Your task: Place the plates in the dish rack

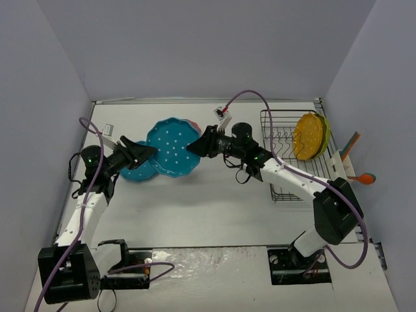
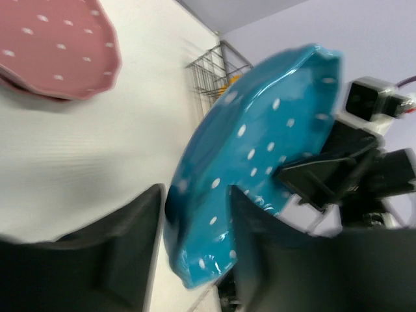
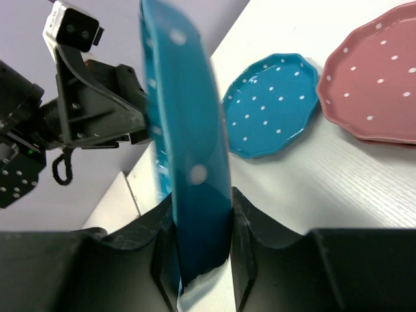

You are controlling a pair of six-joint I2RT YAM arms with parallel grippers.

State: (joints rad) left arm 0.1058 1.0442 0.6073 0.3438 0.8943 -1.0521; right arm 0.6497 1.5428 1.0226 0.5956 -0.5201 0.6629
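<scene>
The right tool (image 3: 200, 257) is clamped tight on the rim of a raised blue plate (image 3: 182, 130), which stands edge-on between its two fingers. The left tool (image 2: 198, 221) has the opposite rim of that plate in its gap, with both fingers opening around the scalloped edge. The plate is therefore held by the right tool alone, clear of the worktop (image 1: 214, 208), and in the top view it sits just left of frame centre, tilted with its dotted face towards the camera.

Just below and left of it in the top view, a second blue plate (image 1: 138, 173) lies flat on the worktop. A pink plate (image 3: 377, 81) lies flat at the right edge of the right wrist view, close beside the second blue one.

The dish rack (image 1: 286, 170) stands at the right of the top view, well apart from the held plate. An orange-yellow plate (image 1: 307, 136) stands upright in its upper end, and a yellow-green plate (image 1: 324, 133) stands right behind it.
</scene>
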